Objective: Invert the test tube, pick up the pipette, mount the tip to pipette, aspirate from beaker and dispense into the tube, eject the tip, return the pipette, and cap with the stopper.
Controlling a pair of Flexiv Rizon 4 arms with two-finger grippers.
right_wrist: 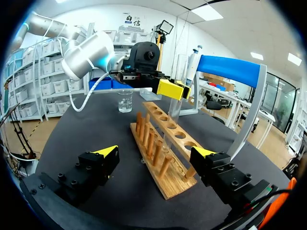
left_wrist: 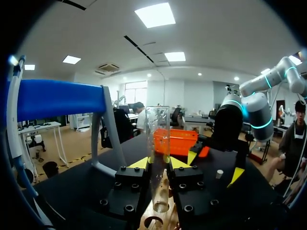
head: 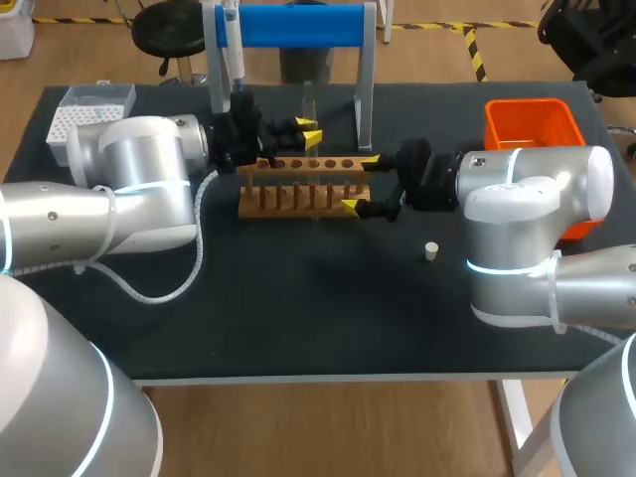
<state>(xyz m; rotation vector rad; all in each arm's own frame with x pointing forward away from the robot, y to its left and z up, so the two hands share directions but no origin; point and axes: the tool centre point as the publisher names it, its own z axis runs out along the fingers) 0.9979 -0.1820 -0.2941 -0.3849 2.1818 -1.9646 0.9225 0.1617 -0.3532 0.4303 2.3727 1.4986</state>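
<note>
Your left gripper is closed on the glass test tube, which stands upright in a hole of the wooden rack. Your right gripper is wide open around the rack's right end and holds nothing.

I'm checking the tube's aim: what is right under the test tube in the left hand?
The base of the wooden rack lies just under the rounded end of the test tube. The left hand covers the rack on both sides of it.
</note>
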